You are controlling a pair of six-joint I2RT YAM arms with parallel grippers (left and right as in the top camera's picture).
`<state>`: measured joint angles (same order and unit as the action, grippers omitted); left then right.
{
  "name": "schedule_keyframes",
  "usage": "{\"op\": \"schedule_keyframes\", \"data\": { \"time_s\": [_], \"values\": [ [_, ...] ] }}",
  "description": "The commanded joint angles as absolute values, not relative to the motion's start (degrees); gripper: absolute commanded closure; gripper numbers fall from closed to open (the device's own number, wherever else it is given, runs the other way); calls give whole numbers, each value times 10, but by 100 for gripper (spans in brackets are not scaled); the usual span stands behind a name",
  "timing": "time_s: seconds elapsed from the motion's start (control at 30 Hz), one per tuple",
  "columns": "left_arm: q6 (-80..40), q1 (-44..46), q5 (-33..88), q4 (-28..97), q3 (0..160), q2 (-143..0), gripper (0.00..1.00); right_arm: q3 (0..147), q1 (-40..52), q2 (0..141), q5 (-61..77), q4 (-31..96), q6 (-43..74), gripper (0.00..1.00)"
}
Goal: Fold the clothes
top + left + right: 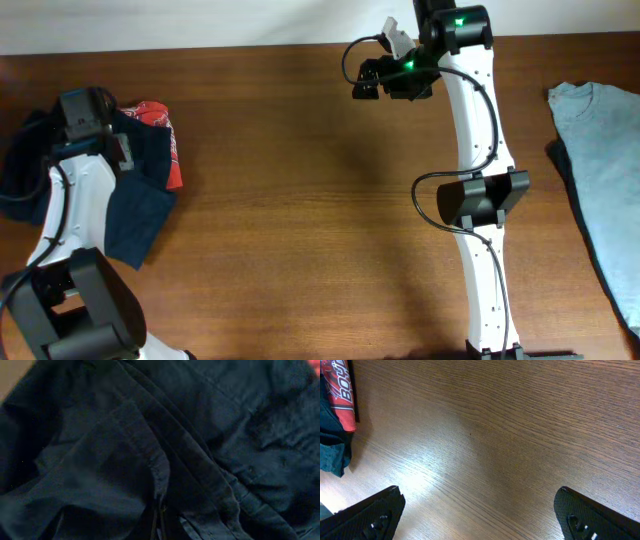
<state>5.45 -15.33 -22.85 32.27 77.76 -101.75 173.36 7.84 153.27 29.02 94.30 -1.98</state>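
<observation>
The left gripper sits low over the clothes, just left of the red shirt. Its wrist view is filled edge to edge with dark navy cloth, creased and crossed by a stitched seam. The fingers do not show clearly, but they are closed, pinching fabric. The clothes lie crumpled under and around this gripper. They lie partly on top of the red shirt and spill from it toward the near edge of the surface. The heap has no clean long axis, only a rough diagonal from the far left to the near right. The right gripper hangs well to the right of the red shirt, toward the far side, with its jaws spread wide and nothing between them. It looks down on bare wood, with the red shirt and a scrap of navy at the left edge of its view. The left arm is plainly nearer, and the right would have to cross open surface toward the red shirt to help. That shirt lies partly under the navy cloth, so it will likely drag along or block spreading. A pale T-shirt lies far right of it, out of the way.
</observation>
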Motion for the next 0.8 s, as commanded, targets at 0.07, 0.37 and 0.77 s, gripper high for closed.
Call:
{"op": "schedule_keyframes", "data": {
  "time_s": [0.07, 0.37, 0.77],
  "values": [
    [18, -157, -239, 319, 846, -1019, 99, 1737, 83, 1527, 293, 942, -27, 1],
    [-9, -158, -232, 268, 898, -1020, 99, 1737, 83, 1527, 293, 942, -27, 1],
    [-9, -158, -227, 191, 898, -1121, 99, 1737, 83, 1527, 293, 943, -27, 1]
  ]
}}
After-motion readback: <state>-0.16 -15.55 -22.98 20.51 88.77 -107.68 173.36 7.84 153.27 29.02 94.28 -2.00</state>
